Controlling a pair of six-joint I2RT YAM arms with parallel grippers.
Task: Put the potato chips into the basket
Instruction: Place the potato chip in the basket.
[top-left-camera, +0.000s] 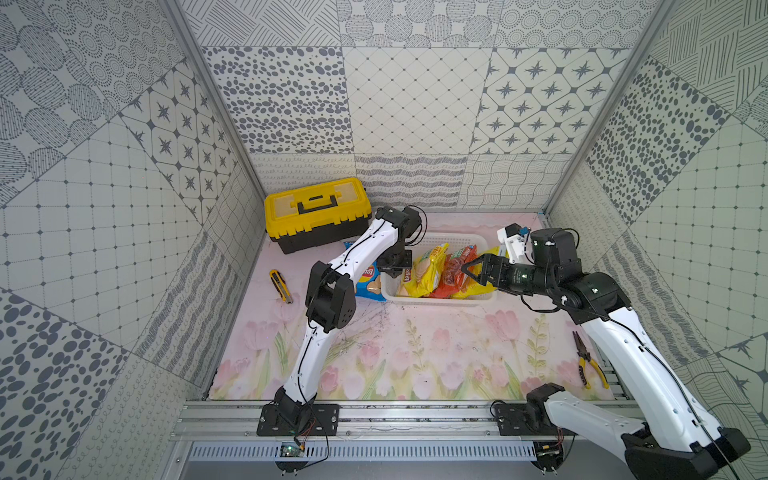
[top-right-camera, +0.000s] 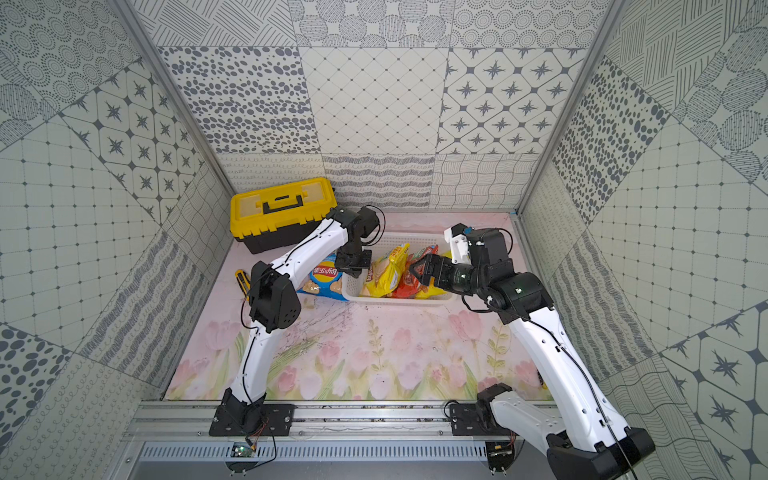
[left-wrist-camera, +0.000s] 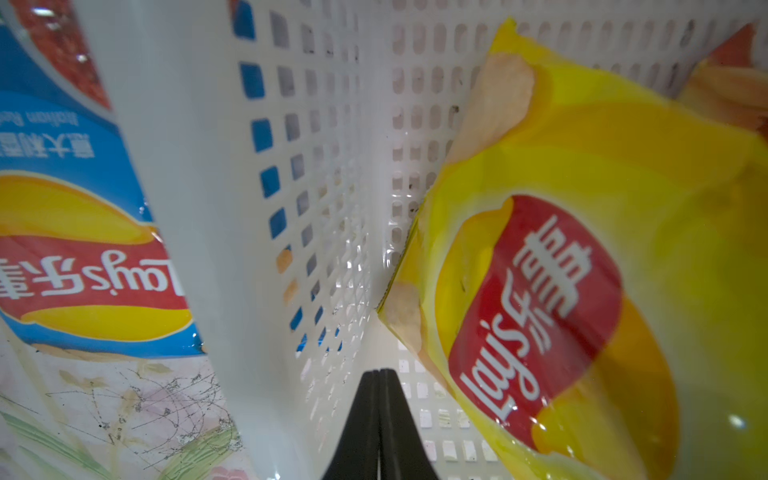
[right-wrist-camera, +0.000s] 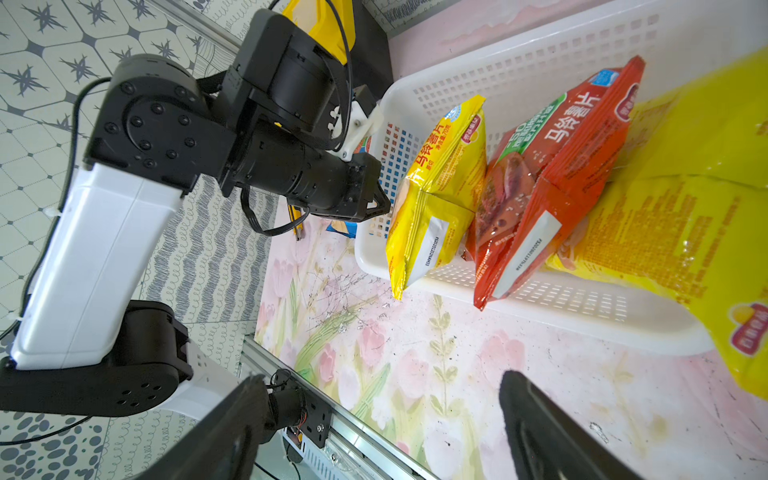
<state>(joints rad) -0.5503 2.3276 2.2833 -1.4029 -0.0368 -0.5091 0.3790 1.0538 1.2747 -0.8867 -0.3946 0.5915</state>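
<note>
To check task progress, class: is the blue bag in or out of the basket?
Out. The blue bag lies outside the basket, against its side wall; the left wrist view shows blue through the wall's holes.

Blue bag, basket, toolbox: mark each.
Blue bag (top-right-camera: 325, 273): in a top view, its logo.
Basket (top-right-camera: 395, 301): in a top view, its near wall.
Toolbox (top-left-camera: 318, 218): in a top view, its lid.

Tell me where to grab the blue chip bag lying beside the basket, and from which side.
Probably best: take the blue bag by its near end seam, coming down from above on the front side. It lies flat, so only a thin edge can be pinched; the basket wall crowds one long side and the toolbox stands behind it.
</note>
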